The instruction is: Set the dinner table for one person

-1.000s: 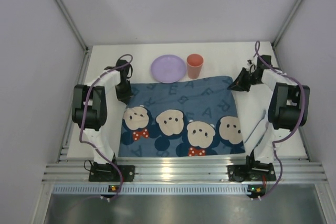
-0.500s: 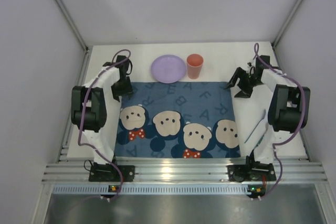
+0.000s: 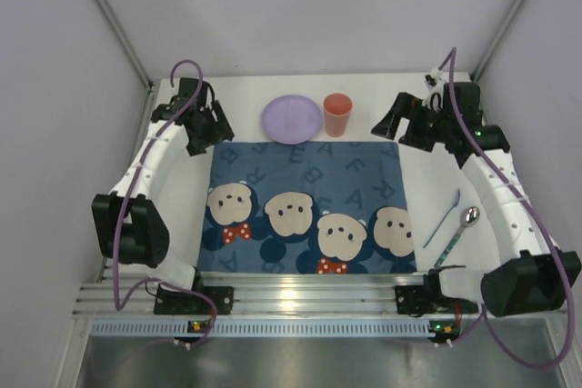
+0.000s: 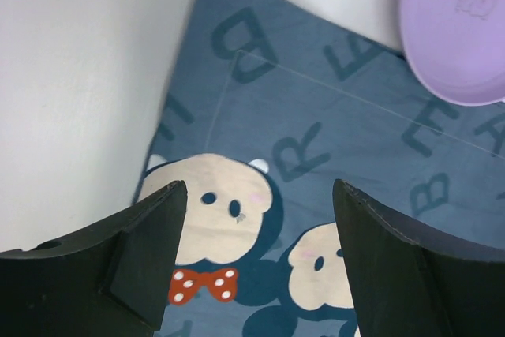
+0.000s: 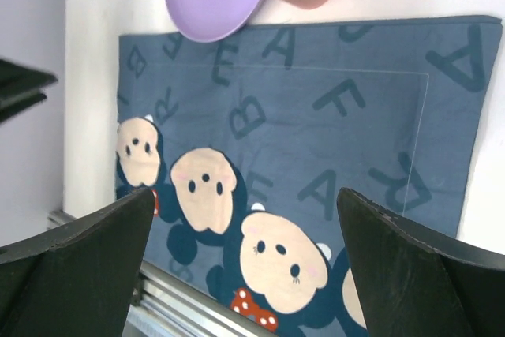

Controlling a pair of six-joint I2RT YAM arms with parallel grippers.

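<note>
Pale grey walls close in the dinner table (image 3: 250, 88), a large plain white tabletop that fills the floor of the enclosure, with an aluminium rail along its near edge. On the middle of it a dark blue cloth mat (image 3: 309, 179) lies flat and square to the edges, printed with darker blue letters on its far half and a row of bear faces on its near half, two of them with red spotted bow ties.

At the far side a lilac plate (image 3: 292, 119) sits on the white surface, its near rim meeting the mat's far edge. An orange cup (image 3: 337, 114) stands upright just to the right of the plate. On the bare table to the right of the mat lie a spoon (image 3: 459, 232) with a shiny bowl and a patterned handle, and just beside it a slim blue utensil (image 3: 443, 218) whose kind cannot be told; both lie at a slant, apart from the mat.

Both arms reach out to the mat's far corners. The left gripper (image 4: 260, 258) hangs above the far left corner with its jaws spread wide, nothing between them but the cloth below. The right gripper (image 5: 245, 266) hovers over the far right corner, its jaws likewise spread and holding nothing.
</note>
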